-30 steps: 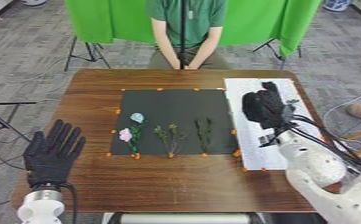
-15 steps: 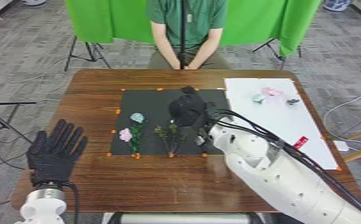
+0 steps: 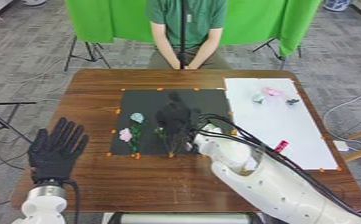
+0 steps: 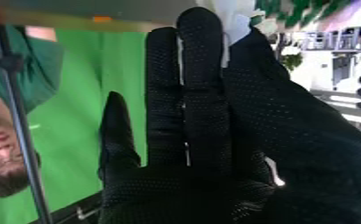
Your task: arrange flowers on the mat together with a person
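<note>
In the head view, my right hand (image 3: 173,119) is over the middle of the dark mat (image 3: 139,100), partly covering the green stems (image 3: 164,135). Left of it lie a pale blue flower (image 3: 137,117) and a pink flower (image 3: 125,134) with leafy stems. My left hand (image 3: 56,152) is held up at the table's left side, fingers straight. From the right wrist view, my right hand (image 4: 199,105) has its thumb against the fingers, pinching something white (image 4: 235,25) that looks like a flower. Green leaves (image 4: 305,11) are beyond the fingertips.
A white sheet (image 3: 287,122) lies on the right of the table (image 3: 114,185). On it are a small pink flower (image 3: 271,91), a pale green one (image 3: 258,98) and a dark piece (image 3: 292,101).
My right hand has moved left from the white sheet to over the mat, uncovering the small flowers on the sheet. The left hand has barely moved.
</note>
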Controlling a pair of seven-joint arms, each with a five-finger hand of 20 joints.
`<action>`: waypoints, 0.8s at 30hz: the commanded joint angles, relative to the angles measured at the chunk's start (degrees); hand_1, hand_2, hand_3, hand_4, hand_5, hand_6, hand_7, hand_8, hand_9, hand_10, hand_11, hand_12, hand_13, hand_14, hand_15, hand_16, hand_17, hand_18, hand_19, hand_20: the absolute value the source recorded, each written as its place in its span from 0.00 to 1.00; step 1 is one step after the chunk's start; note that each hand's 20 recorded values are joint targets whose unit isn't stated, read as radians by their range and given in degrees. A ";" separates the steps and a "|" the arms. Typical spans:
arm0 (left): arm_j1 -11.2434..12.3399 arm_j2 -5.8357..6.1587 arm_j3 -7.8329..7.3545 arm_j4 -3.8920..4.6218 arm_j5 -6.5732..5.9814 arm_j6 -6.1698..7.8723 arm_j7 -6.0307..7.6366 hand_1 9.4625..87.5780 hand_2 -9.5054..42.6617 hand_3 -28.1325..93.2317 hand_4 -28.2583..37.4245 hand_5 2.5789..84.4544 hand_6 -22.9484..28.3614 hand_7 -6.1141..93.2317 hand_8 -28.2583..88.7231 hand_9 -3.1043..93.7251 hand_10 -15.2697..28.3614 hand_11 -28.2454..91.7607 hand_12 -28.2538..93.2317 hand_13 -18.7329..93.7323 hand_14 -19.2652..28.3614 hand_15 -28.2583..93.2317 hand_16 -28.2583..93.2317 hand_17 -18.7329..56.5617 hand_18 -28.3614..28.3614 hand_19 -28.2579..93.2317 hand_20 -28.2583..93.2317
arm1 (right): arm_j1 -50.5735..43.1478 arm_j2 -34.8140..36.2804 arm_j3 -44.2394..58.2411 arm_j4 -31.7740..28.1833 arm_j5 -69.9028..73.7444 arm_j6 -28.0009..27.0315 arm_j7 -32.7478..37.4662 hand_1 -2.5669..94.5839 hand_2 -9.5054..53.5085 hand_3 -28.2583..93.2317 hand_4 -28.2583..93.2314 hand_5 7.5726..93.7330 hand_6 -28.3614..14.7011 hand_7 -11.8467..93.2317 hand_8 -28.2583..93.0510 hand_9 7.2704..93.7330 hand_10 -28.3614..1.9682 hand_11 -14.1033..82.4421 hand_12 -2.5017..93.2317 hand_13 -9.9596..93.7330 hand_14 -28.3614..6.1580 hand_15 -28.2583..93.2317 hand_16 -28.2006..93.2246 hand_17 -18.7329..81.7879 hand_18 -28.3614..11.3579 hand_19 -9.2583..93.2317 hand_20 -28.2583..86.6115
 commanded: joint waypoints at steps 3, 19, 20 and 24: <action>-0.15 0.03 -0.51 0.70 -0.12 -0.11 -0.84 0.21 0.44 0.85 0.00 0.49 0.60 0.22 0.14 0.40 0.63 0.39 0.27 0.41 0.71 0.45 0.17 0.14 0.78 0.55 0.32 | -1.23 -0.32 -0.05 -0.66 -1.22 0.31 1.65 0.59 0.05 0.82 0.00 0.63 0.80 0.55 0.13 0.82 0.81 0.23 0.44 0.61 0.65 0.44 0.45 0.26 0.31 0.42 0.30; 0.32 -0.11 -0.85 0.65 -0.90 0.00 -0.10 0.22 0.40 0.85 0.00 0.49 0.60 0.22 0.14 0.40 0.62 0.39 0.27 0.41 0.72 0.45 0.18 0.14 0.78 0.55 0.32 | -2.71 0.08 1.51 -4.17 0.35 -2.47 3.55 0.53 0.00 0.89 0.00 0.56 0.77 0.41 0.07 0.68 0.72 0.33 0.27 0.56 0.59 0.42 0.42 0.24 0.28 0.46 0.27; 0.09 -0.13 -0.72 0.81 -0.98 -0.33 0.00 0.23 0.39 0.85 0.00 0.49 0.60 0.22 0.14 0.40 0.63 0.39 0.27 0.41 0.72 0.45 0.18 0.14 0.77 0.55 0.32 | -2.69 0.23 1.50 -4.47 0.79 -2.81 4.18 0.52 0.00 0.90 0.00 0.55 0.77 0.41 0.07 0.67 0.71 0.35 0.25 0.56 0.58 0.42 0.42 0.24 0.28 0.46 0.27; 0.37 -0.09 -0.71 0.75 -2.06 -0.73 0.82 0.22 0.35 0.86 0.00 0.49 0.60 0.22 0.14 0.40 0.63 0.39 0.28 0.40 0.72 0.45 0.18 0.14 0.77 0.55 0.32 | -3.91 0.56 2.84 -5.63 0.53 -4.54 3.90 0.51 0.00 0.91 0.00 0.52 0.75 0.40 0.07 0.64 0.68 0.36 0.22 0.55 0.57 0.42 0.42 0.23 0.27 0.46 0.27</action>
